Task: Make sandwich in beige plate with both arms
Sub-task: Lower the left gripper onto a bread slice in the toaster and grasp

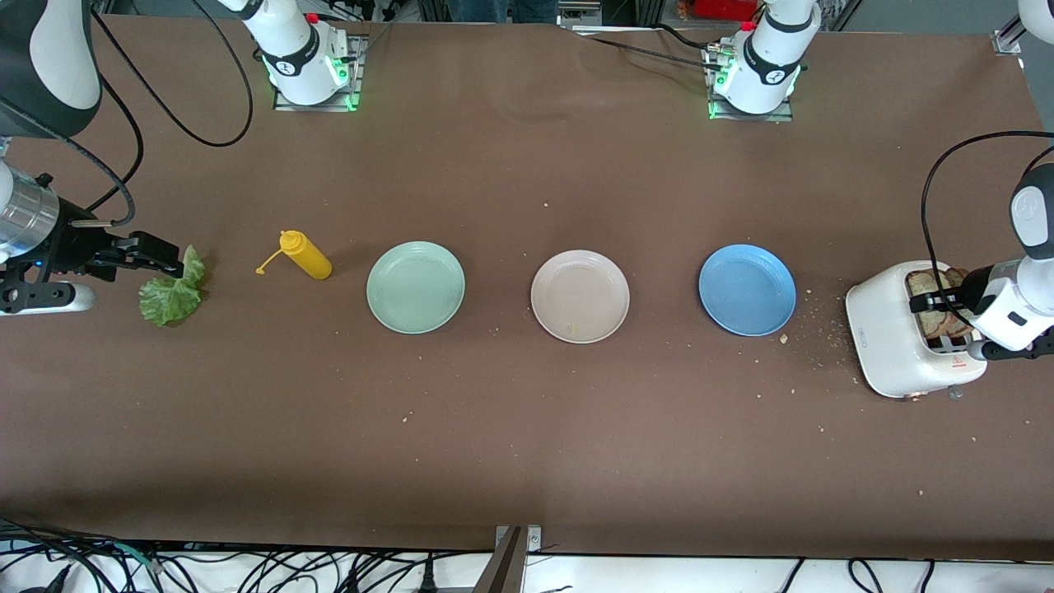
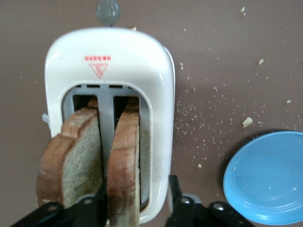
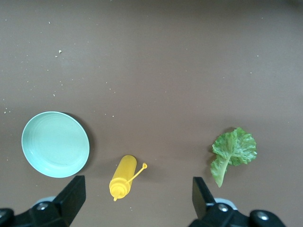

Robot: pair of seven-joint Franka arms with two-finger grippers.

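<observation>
Two brown-crusted bread slices [image 1: 941, 287] stand upright in the white toaster [image 1: 889, 346] at the left arm's end of the table. My left gripper [image 1: 935, 303] is open at the toaster's top. In the left wrist view [image 2: 137, 189] one finger sits between the slices and the other outside the toaster's wall [image 2: 163, 142], with one slice [image 2: 125, 165] between them. The beige plate [image 1: 580, 296] holds only crumbs. The lettuce leaf [image 1: 171, 295] lies flat toward the right arm's end. My right gripper [image 1: 165, 259] is open, empty and raised by the leaf [image 3: 234, 151].
A mint-green plate [image 1: 415, 287] and a blue plate [image 1: 747, 289] flank the beige one. A yellow squeeze bottle [image 1: 306, 255] lies on its side between the lettuce and the green plate. Crumbs are scattered around the toaster and blue plate.
</observation>
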